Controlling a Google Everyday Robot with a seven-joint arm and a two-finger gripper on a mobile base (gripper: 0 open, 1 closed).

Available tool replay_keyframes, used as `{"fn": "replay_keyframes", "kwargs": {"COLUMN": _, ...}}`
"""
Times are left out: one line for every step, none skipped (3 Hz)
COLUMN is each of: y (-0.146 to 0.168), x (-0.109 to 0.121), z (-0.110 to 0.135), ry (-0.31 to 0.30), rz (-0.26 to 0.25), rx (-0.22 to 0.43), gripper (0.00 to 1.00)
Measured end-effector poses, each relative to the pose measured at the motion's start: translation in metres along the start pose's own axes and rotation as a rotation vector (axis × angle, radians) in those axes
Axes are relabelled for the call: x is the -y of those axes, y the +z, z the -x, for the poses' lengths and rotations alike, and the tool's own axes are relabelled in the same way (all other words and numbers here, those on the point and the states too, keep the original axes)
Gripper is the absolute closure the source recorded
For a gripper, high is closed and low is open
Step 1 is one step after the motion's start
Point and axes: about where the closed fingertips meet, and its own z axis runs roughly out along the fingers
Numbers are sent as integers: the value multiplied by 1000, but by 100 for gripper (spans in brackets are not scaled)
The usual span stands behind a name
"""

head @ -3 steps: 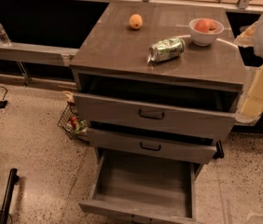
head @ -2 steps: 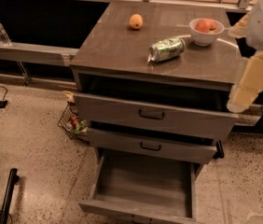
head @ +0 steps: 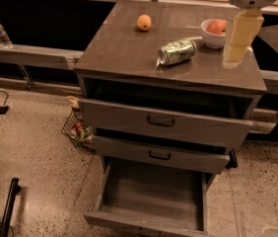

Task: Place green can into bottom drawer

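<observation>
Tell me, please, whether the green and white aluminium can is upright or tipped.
Tipped: the green and white aluminium can lies on its side on the grey cabinet top. The gripper hovers to its right.

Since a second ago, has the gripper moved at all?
Yes. The gripper has swung left, from past the right edge of the cabinet to beside the bowl.
</observation>
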Motion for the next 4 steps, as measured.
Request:
{"fn": "replay_keyframes", "kwargs": {"y": 42, "x": 48, "z": -19, "ry": -110, "rz": 10, "rx": 42, "gripper": 0}}
{"fn": "replay_keyframes", "kwargs": {"y": 93, "x": 60, "z": -31, "ry": -217, "rz": 117, "rx": 134, "gripper": 0}}
{"fn": "replay_keyframes", "kwargs": {"y": 147, "x": 77, "z": -26, "ry": -364, "rz": 151, "rx": 232, "gripper": 0}}
{"fn": "replay_keyframes", "kwargs": {"y": 172, "x": 96, "z": -24, "ry": -426, "rz": 103, "rx": 257, "gripper": 0}}
